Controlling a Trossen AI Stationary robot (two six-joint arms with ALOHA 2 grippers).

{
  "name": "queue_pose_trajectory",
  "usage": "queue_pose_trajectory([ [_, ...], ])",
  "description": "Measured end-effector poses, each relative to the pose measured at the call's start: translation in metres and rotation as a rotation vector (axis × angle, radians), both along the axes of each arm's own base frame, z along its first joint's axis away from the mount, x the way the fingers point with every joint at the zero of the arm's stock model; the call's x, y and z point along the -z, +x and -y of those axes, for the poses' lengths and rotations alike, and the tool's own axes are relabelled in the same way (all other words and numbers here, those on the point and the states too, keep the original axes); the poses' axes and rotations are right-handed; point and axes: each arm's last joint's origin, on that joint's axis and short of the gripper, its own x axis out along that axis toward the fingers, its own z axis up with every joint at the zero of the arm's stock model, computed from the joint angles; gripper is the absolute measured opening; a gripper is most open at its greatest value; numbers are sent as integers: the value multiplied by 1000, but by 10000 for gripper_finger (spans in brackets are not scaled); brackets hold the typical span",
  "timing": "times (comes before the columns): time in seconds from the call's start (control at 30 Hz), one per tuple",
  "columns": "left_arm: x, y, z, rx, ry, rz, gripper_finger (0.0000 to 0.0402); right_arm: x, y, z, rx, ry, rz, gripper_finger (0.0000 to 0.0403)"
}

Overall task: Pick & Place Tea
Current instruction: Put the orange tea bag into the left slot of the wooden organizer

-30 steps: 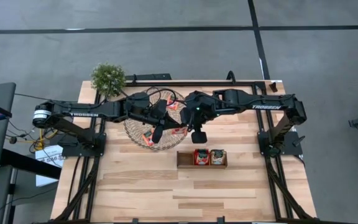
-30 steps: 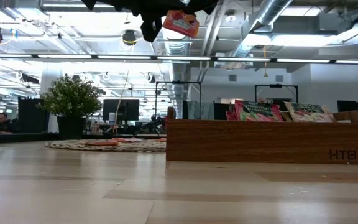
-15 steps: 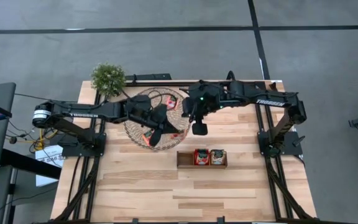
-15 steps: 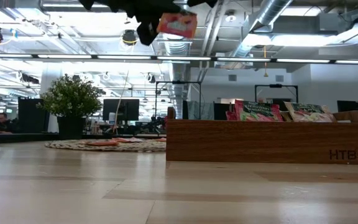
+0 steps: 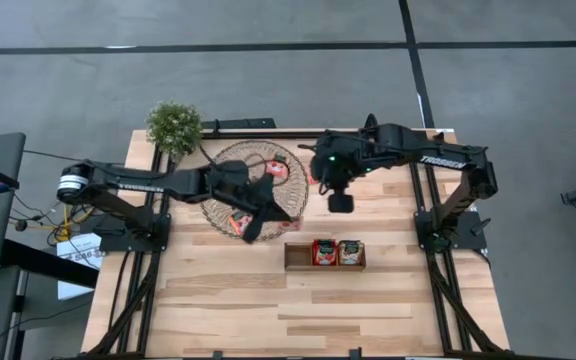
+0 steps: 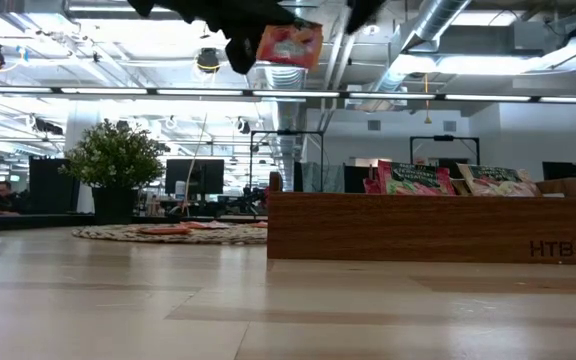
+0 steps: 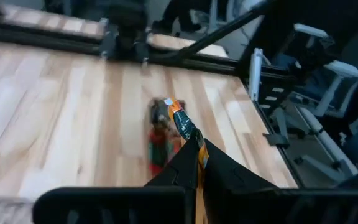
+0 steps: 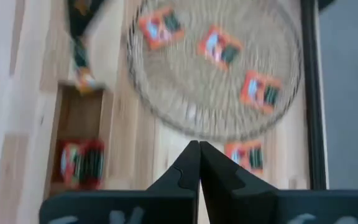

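My left gripper (image 5: 280, 212) hangs high over the near right rim of the round woven mat (image 5: 230, 168), shut on a red tea sachet (image 6: 290, 45). Several more red sachets (image 8: 219, 47) lie flat on the mat, and one (image 8: 245, 155) lies on the table beside it. The brown wooden tray (image 5: 298, 256) holds sachets (image 5: 323, 252) in its middle and right parts. My right gripper (image 8: 198, 149) is shut on nothing, right of the mat and above the table (image 5: 340, 201). My left gripper pinches the red sachet between its two fingers (image 7: 213, 163), which lie on the sachet's flat faces. The sachet's free end (image 7: 178, 115) sticks out beyond the fingertips. It is lifted clear, high above the table, near the tray's far left corner.
A small potted plant (image 5: 174, 125) stands at the table's far left corner. The tray's left part (image 8: 82, 118) shows bare wood. Bare tabletop lies near the tray and along the near edge (image 5: 298, 320). The arms' frames stand at both sides.
My right arm has drawn back from the mat's right rim toward the table's right and far side, fingers shut throughout. My left gripper, still holding the sachet high, has shifted a little toward the tray.
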Motion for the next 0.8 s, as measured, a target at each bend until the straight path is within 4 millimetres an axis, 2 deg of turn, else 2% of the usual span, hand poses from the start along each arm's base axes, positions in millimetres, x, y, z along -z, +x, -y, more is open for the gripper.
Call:
queue_pose_trajectory([
  [0.23,16,23,31,-45,47,49,0,-11,-32,8,23,26,-83,1],
  [0.43,26,33,52,-178,22,61,0,-44,-75,13,-56,134,64,0],
  [0.63,47,45,75,-270,-50,41,0,-77,-126,5,-132,209,271,0],
  [0.7,53,48,79,-315,-57,36,0,-80,-138,0,-150,220,342,0],
  [0.8,63,50,82,-364,-47,8,0,-74,-149,-8,-165,246,418,0],
])
